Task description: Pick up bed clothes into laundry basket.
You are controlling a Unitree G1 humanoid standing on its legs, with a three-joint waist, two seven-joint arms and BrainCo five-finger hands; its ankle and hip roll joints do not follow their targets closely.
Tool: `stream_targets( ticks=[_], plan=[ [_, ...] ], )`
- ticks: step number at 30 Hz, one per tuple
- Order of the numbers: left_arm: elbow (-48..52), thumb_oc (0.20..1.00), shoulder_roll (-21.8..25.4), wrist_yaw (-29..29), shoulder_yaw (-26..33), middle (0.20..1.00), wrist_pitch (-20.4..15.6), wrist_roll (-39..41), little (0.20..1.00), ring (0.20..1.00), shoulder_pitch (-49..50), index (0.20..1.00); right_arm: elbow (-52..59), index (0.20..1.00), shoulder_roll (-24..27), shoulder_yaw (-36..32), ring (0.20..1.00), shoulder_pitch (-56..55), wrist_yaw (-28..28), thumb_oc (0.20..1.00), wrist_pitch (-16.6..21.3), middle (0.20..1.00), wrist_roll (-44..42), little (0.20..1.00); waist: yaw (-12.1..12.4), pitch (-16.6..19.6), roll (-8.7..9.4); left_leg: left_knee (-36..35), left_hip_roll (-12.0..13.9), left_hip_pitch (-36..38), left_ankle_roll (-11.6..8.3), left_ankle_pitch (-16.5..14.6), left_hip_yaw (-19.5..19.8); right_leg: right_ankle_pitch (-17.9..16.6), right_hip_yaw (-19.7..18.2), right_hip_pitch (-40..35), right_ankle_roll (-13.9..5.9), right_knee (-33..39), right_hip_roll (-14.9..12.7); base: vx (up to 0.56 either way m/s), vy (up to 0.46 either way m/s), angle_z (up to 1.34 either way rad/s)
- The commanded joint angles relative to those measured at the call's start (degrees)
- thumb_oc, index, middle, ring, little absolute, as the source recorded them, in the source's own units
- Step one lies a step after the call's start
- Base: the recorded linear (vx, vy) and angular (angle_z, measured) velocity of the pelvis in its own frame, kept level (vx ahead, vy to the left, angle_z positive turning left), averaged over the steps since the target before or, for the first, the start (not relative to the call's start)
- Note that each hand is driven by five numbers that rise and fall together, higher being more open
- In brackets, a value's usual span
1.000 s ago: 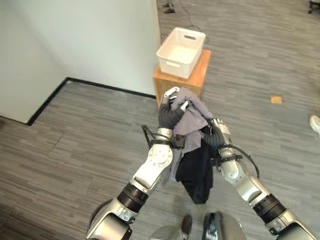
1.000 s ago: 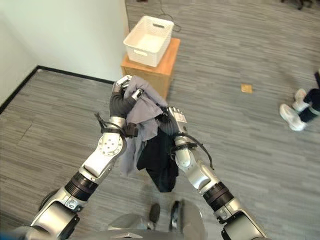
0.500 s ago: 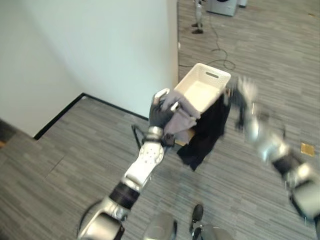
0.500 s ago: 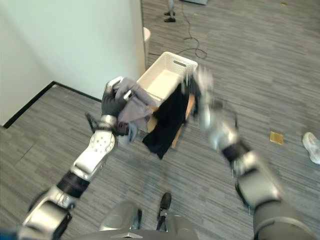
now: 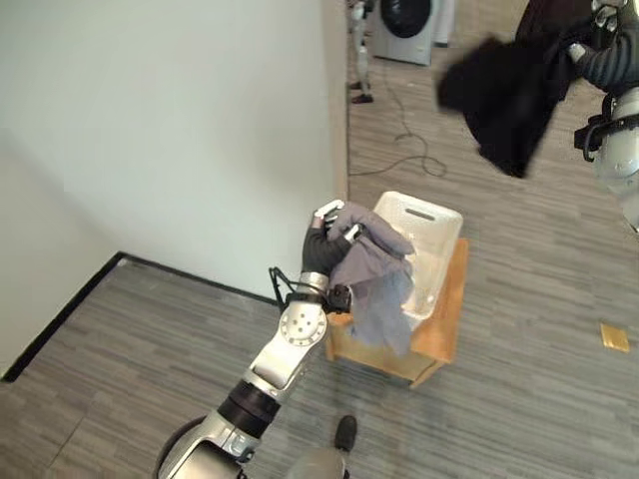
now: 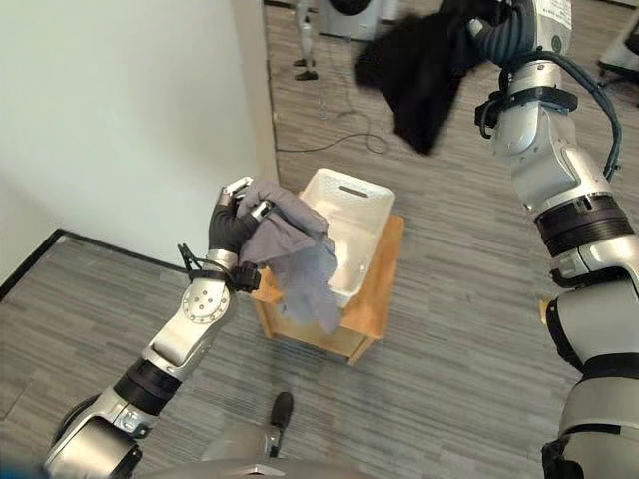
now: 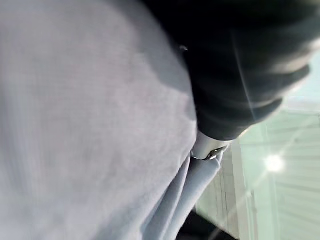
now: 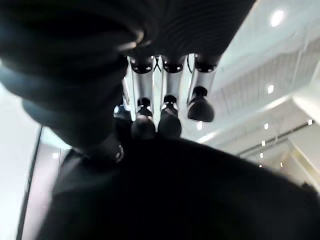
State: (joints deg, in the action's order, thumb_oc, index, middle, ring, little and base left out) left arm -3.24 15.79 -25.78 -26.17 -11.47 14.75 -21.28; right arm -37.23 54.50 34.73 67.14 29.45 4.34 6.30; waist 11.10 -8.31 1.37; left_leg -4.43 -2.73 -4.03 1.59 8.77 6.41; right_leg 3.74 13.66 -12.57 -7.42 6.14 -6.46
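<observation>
My left hand (image 5: 323, 238) is shut on a grey cloth (image 5: 375, 275), which hangs over the near left rim of the white laundry basket (image 5: 435, 232). The left wrist view shows the same grey cloth (image 7: 90, 125) close up against the hand's dark cover. High at the upper right, my right hand (image 6: 504, 30) is raised and shut on a black garment (image 6: 424, 65) that swings in the air above and beyond the basket. In the right wrist view, its fingers (image 8: 169, 116) curl onto the black garment (image 8: 175, 195).
The basket stands on a low wooden stand (image 5: 445, 329) next to the corner of a white wall (image 5: 180, 130). A washing machine (image 5: 404, 15) and a floor cable (image 5: 409, 160) lie beyond. A small tan scrap (image 5: 614, 337) is on the floor at right.
I have moved closer to the basket. My right arm has swung high with the black garment, away from the grey cloth. My left hand has carried the grey cloth to the basket's rim.
</observation>
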Motion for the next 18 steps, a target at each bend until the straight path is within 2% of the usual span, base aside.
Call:
stream_targets(
  ticks=[1, 18],
  plan=[
    [2.2, 0.200, -1.2, 0.3, -1.7, 0.200, -5.9, 0.7, 0.200, 0.200, -2.1, 0.200, 1.2, 0.200, 1.9, 1.8, 0.200, 9.0, 1.6, 0.200, 2.4, 0.200, -1.3, 0.200, 2.9, 1.3, 1.20, -0.6, 7.2, 4.6, -8.31, -5.5, -1.6, -1.9, 0.2, 2.7, -0.05, -1.1, 1.3, 0.00, 0.010, 0.37],
    [0.9, 0.200, -1.9, -0.1, -2.3, 0.200, -6.6, 3.1, 0.200, 0.200, -3.4, 0.200, -6.7, 0.200, -1.2, 5.0, 0.200, 9.8, 1.3, 0.200, 0.8, 0.200, 2.3, 0.200, 5.0, -0.2, 1.53, -0.6, 7.4, 1.9, -9.00, -4.9, -0.9, -1.9, 2.3, 3.8, -1.22, -1.1, 0.4, 0.00, 0.000, 0.01]
  ],
)
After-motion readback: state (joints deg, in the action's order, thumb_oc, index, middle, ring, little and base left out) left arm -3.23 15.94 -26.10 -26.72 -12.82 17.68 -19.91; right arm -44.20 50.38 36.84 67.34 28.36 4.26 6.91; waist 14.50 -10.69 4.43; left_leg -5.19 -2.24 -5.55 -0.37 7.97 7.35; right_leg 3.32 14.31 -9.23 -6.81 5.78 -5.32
